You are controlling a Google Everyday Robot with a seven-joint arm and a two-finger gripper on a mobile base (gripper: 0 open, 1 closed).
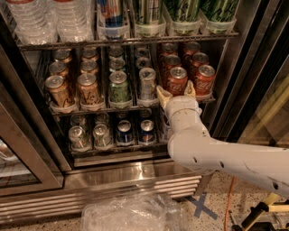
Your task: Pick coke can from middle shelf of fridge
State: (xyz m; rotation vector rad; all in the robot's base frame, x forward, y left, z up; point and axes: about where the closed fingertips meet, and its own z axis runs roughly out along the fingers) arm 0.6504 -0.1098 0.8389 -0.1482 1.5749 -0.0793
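The fridge (pixel 135 180) stands open in front of me. Its middle shelf (pixel 104 108) holds rows of gold, green, silver and red cans. The front coke can (pixel 177 80) of the left red row is red with white script and a silver top; a second red can (pixel 204 78) stands to its right. My gripper (pixel 176 92) is open at the shelf's front edge, its two cream fingertips (pixel 162 95) spread either side of the base of the front coke can, not closed on it. The white arm (pixel 216 153) reaches in from the lower right.
Gold cans (pixel 58 90), a green can (pixel 118 85) and a silver can (pixel 147 82) stand to the left. Water bottles (pixel 49 18) and tall cans (pixel 185 11) fill the rack above. Blue and silver cans (pixel 122 131) sit below. Crumpled clear plastic (pixel 131 212) lies on the floor.
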